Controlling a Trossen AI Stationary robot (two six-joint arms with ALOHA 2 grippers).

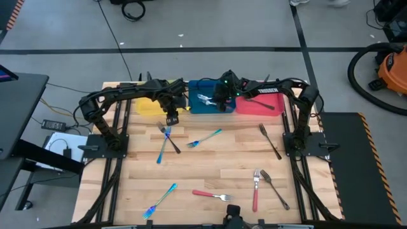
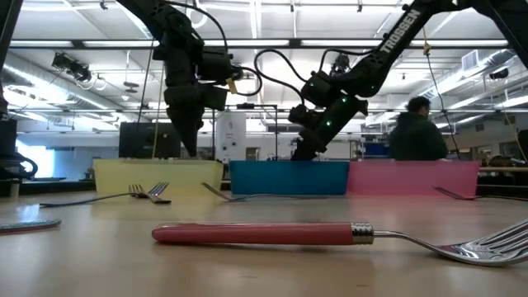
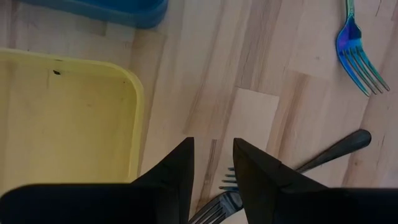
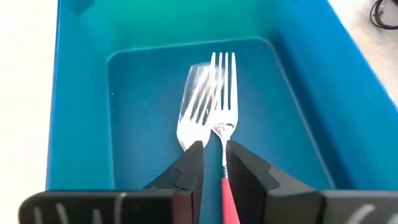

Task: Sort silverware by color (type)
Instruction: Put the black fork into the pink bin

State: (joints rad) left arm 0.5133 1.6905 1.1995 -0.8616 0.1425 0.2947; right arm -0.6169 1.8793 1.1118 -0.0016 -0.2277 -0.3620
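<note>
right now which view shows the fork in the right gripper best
The right wrist view: the red-handled fork fills the middle, tines up, handle loose in the opening right gripper over the blue tray. The high view shows only a pale glint there. The low view hides it behind the tray wall. The left wrist view misses it.

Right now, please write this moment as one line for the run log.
right gripper: opening around red-handled fork, over blue tray | left gripper: open, above dark fork beside yellow tray
</note>
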